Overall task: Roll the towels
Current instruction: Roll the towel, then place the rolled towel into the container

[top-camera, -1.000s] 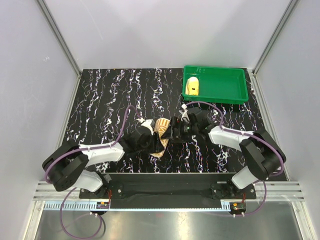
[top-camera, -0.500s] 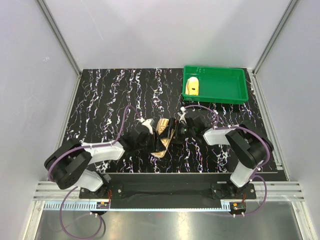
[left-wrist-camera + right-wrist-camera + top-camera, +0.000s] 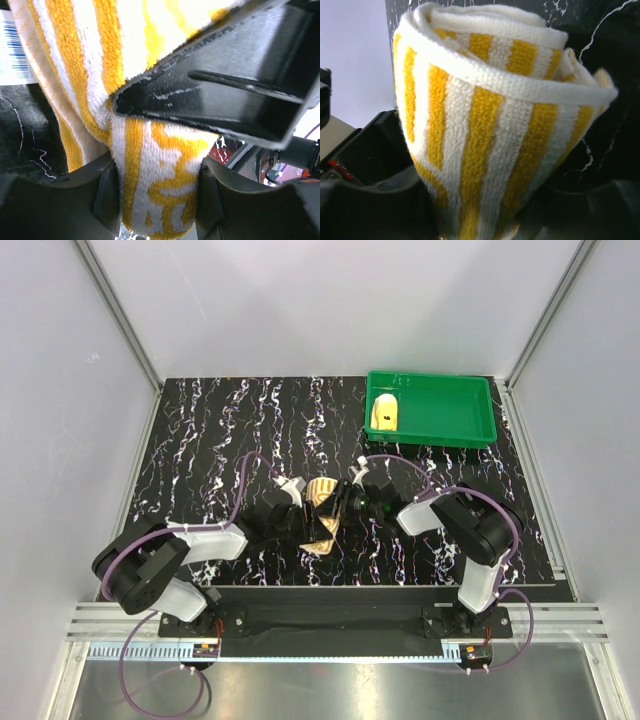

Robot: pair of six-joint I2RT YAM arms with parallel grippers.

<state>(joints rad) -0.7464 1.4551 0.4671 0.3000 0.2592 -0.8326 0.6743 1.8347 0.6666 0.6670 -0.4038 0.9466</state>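
From above, the striped towel (image 3: 322, 512) sat bunched between the left gripper (image 3: 305, 513) and right gripper (image 3: 343, 502) near the front of the table (image 3: 200, 440), the yellow towel (image 3: 385, 413) off in the green tray (image 3: 440, 432). Only the wrist views showed each gripper clamped tight on that rolled striped cloth.

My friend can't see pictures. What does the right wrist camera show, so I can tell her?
A rolled-up striped towel, cream with orange-yellow stripes, fills this close-up view. Its lower end is pinched between the dark, blurry fingers of the right gripper. Behind it lies the black marbled table.
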